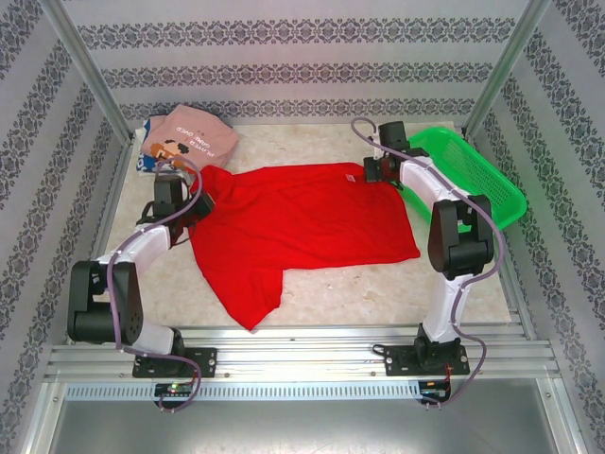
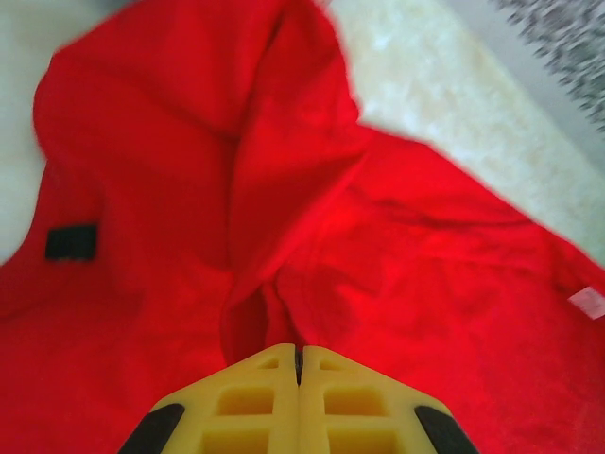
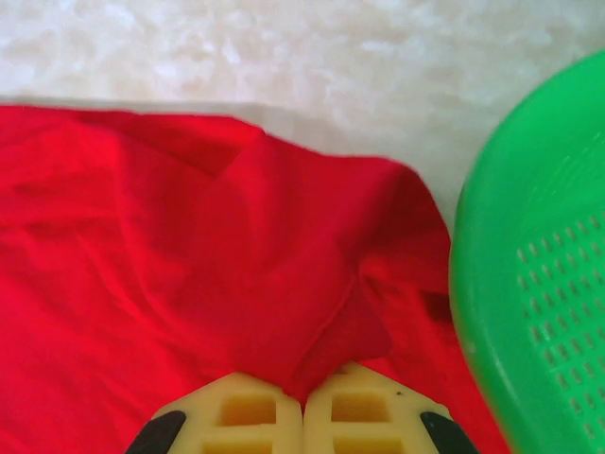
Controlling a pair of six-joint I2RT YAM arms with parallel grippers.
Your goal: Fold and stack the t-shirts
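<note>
A bright red t-shirt [image 1: 302,222] lies spread across the middle of the table, one part trailing toward the near edge. My left gripper [image 1: 194,203] is at its left edge, shut, and the red cloth [image 2: 378,236] bunches into folds that run into the fingertips [image 2: 299,357]. A small white label [image 2: 588,301] shows at the far right of that view. My right gripper [image 1: 373,170] is at the shirt's back right corner, shut on a pinch of red cloth [image 3: 284,284] between its tips [image 3: 304,397]. A dusty-pink printed t-shirt [image 1: 194,137] lies folded at the back left on a white-blue one [image 1: 144,163].
A green mesh basket [image 1: 473,170] stands at the back right, close beside the right gripper, with its rim [image 3: 463,284] almost touching the red cloth. Patterned walls and metal posts enclose the table. Bare marble surface [image 1: 378,293] lies in front of the shirt.
</note>
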